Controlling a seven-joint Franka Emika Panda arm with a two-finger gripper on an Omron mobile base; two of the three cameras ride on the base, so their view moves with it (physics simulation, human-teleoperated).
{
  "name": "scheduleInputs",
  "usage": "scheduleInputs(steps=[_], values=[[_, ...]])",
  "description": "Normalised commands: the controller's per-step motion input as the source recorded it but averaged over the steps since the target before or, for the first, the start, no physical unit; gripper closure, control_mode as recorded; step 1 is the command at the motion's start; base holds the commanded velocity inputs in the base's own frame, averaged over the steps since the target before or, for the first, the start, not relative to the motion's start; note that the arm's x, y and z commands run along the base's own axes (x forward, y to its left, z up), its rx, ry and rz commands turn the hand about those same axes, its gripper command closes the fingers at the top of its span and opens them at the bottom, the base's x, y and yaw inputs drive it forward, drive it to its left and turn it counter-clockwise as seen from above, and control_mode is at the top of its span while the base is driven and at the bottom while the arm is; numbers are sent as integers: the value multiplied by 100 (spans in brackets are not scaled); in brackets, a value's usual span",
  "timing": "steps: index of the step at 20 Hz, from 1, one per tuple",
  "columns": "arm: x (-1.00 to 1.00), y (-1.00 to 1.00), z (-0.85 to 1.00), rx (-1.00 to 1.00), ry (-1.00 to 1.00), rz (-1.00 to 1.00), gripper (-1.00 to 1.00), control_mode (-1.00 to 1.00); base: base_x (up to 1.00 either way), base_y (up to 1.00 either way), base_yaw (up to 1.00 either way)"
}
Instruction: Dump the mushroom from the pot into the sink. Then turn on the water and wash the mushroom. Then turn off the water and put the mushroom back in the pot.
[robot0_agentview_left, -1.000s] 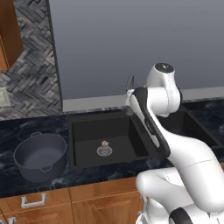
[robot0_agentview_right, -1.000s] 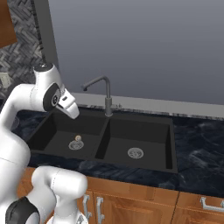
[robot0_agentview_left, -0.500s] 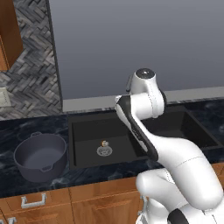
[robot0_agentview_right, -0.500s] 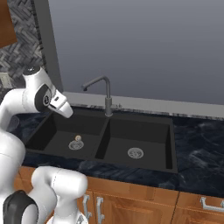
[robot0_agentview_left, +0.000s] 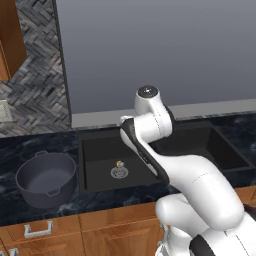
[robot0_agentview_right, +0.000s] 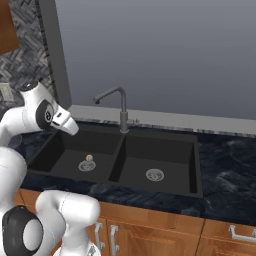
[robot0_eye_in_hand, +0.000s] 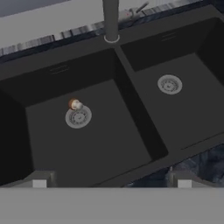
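On the floor of the left basin of the sink (robot0_eye_in_hand: 131, 109), the mushroom (robot0_eye_in_hand: 75, 104) is seen lying just beside the round silver drain (robot0_eye_in_hand: 78, 117), touching or nearly touching its rim on the side toward the faucet. The pot (robot0_agentview_left: 46, 178) is stood upright on the dark marbled counter (robot0_agentview_right: 225, 165) just beside that basin, and nothing can be made out inside it, so the dumping is judged to be done already. No stream is seen from the faucet (robot0_agentview_right: 117, 102), so turning on the water is taken to be the step in hand. The gripper (robot0_eye_in_hand: 111, 183) is held above the near edge of the sink with its fingers wide apart and nothing between them. For the step to be done well, the hand should be carried across the basin toward the thin lever (robot0_eye_in_hand: 139, 8) at the faucet's base, which is small and slim, so one fingertip would be better placed squarely against it than a pinch attempted. The upright faucet neck stands close to the lever and could be struck on the approach; the divider between the basins lies under that path. The right basin, with its own drain (robot0_eye_in_hand: 169, 84), is not needed. Wooden cabinet fronts (robot0_agentview_right: 150, 235) run below the counter.
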Motion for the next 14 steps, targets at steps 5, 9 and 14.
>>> scheduleInputs(steps=[5, 9, 14], values=[[29, 4, -28, -1, 0, 4, -100, -100, 0, 0, 0], [26, 3, -27, 0, 0, 5, -100, -100, 0, 0, 0], [17, 3, -27, 0, 1, 8, -100, -100, 0, 0, 0]])
